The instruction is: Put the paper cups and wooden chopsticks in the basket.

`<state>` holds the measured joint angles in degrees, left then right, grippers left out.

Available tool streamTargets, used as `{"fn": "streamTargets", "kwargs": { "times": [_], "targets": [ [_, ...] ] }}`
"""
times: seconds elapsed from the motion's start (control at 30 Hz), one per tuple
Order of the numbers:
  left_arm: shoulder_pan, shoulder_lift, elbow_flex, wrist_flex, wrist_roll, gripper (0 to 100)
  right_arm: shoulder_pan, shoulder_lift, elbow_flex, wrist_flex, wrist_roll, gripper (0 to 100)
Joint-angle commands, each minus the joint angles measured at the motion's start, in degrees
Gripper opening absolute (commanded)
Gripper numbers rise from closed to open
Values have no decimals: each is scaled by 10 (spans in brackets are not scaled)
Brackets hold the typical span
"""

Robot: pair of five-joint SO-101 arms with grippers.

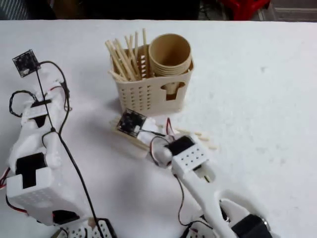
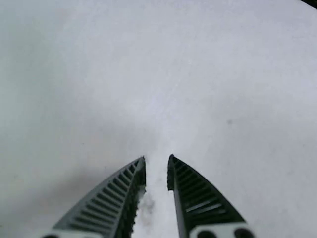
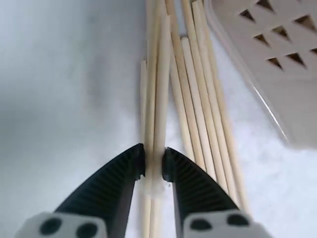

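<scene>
Several loose chopsticks (image 3: 198, 99) are left beside the basket (image 1: 143, 94), one or two clamped by the right gripper (image 3: 153, 159) (the left gripper (image 2: 156, 166) is held narrowly parted over bare table (image 2: 99, 74)). Farther off, stacked paper cups (image 1: 170, 52) and many upright chopsticks (image 1: 125, 59) are already basketed.

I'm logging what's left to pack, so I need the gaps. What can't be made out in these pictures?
- Count of loose chopsticks: in the high view the right arm covers most of the bundle, and the right wrist view cuts them off at its edges.
- Number of paper cups in the basket: they are nested, so the high view gives just stacked rims, too small to count.
- Chopsticks inside the basket: their lower ends are hidden by its wall.
</scene>
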<state>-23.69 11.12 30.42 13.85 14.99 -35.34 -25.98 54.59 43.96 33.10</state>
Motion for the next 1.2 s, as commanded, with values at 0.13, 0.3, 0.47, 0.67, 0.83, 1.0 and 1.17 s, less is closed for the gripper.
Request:
{"fn": "streamTargets", "kwargs": {
  "times": [0.13,0.3,0.47,0.67,0.83,1.0,1.17],
  "targets": [
    [6,-8,-20,3,-4,91,-2,-14,7,-32,-11,105],
    [6,-9,-18,3,-4,91,-36,35,4,-33,2,136],
    [6,-9,-19,3,-4,91,-14,49,-15,-34,4,69],
    [6,-9,-18,3,-4,91,42,49,-11,-96,10,120],
    [6,-9,-18,3,-4,91,24,50,-2,-96,10,150],
    [6,-9,-18,3,-4,91,21,63,-3,-98,10,175],
    [6,-9,-18,4,-4,91,22,139,-36,-109,31,173]
  ]
}}
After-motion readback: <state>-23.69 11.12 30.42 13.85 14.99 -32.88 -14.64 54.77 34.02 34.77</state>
